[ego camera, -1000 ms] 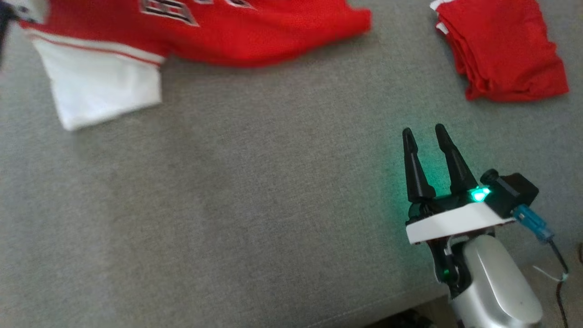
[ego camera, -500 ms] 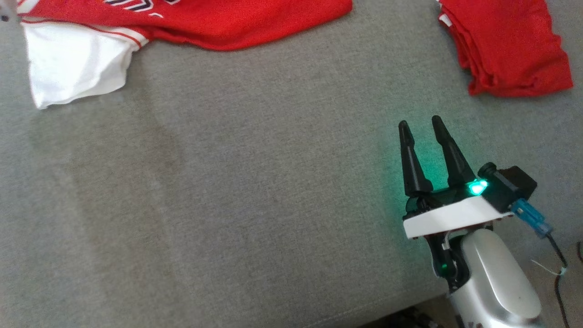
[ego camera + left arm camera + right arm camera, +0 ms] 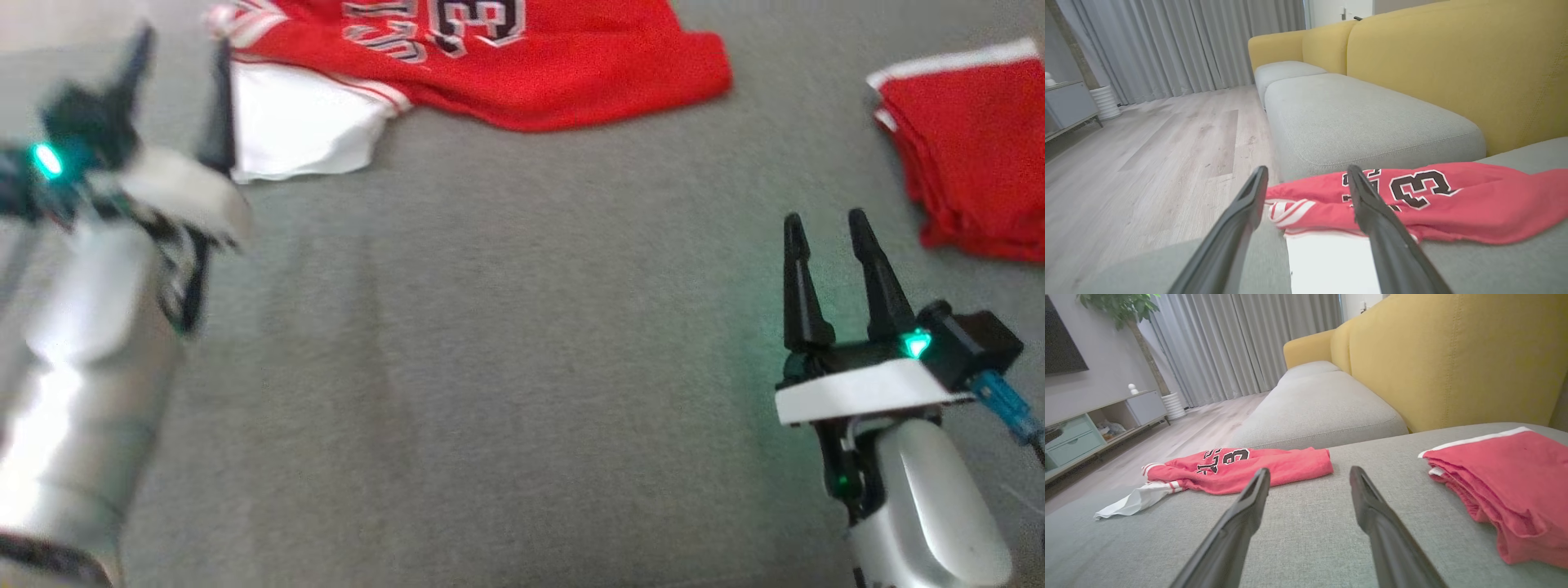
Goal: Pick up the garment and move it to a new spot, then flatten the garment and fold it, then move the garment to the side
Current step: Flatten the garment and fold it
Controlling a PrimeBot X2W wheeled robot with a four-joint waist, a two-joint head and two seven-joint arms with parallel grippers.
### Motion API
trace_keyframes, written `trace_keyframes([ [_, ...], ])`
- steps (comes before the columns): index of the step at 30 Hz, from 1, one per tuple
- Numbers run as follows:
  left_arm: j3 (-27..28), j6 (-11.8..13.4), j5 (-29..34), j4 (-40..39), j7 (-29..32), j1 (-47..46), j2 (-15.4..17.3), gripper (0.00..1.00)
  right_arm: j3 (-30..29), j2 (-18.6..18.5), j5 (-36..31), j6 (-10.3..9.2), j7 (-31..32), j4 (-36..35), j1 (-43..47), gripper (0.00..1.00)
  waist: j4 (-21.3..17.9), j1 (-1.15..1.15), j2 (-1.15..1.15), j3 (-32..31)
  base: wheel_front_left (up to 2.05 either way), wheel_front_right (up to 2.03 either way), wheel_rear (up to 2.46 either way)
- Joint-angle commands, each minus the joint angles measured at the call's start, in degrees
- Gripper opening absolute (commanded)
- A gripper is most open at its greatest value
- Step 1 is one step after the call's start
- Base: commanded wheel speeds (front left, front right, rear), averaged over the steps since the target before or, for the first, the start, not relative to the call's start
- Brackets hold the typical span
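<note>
We see the red jersey (image 3: 522, 65) lying rumpled on the grey sofa seat (image 3: 490, 367). Left jaws gape empty just beside its white part (image 3: 302, 122), right jaws empty too, well apart: poised, we reckon, for flattening.

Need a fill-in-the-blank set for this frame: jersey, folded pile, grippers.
1. The red jersey with black numerals lies on a ___ fabric sofa seat.
2. The left gripper and right gripper both have jaws ___.
3. The folded red garment with white trim lies nearer the ___ gripper.
Missing words: grey; open; right.
</note>
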Motion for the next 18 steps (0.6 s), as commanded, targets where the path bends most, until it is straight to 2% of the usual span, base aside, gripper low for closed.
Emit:
trace_keyframes([
  [1,2.93,1.43,-0.18,-4.11,-0.67,1.83,1.77,1.0,0.58,-0.11,-0.73,-0.05,-0.36,-1.89,0.8,1.0,4.25,0.0,0.0,-3.92,0.0,0.0,0.0],
  [5,4.73,5.33,1.1,-14.05,-0.69,14.45,0.67,1.0,-1.01,-0.11,-1.63,-0.05,-0.36,-1.85,2.21,1.0,7.28,0.0,0.0,-6.5,0.0,0.0,0.0],
  [6,5.38,7.24,1.72,-18.4,-0.69,20.51,0.11,1.0,-1.47,-0.11,-1.82,-0.05,-0.36,-1.84,2.94,1.0,8.38,0.0,0.0,-7.43,0.0,0.0,0.0],
  [9,6.0,9.63,2.62,-23.86,-0.7,28.45,-0.8,1.0,-1.7,-0.11,-1.86,-0.05,-0.36,-1.64,3.82,1.0,9.39,0.0,0.0,-8.38,0.0,0.0,0.0],
  [13,6.72,11.62,3.43,-28.26,-0.7,35.55,-2.12,1.0,-1.31,-0.11,-1.52,-0.05,-0.36,-1.1,4.92,1.0,9.86,0.0,0.0,-8.94,0.0,0.0,0.0],
  [18,7.8,12.16,4.08,-30.0,-0.7,38.26,-2.78,1.0,0.23,-0.11,-1.6,-0.05,-0.36,-0.63,5.13,1.0,8.92,0.0,0.0,-8.42,0.0,0.0,0.0],
])
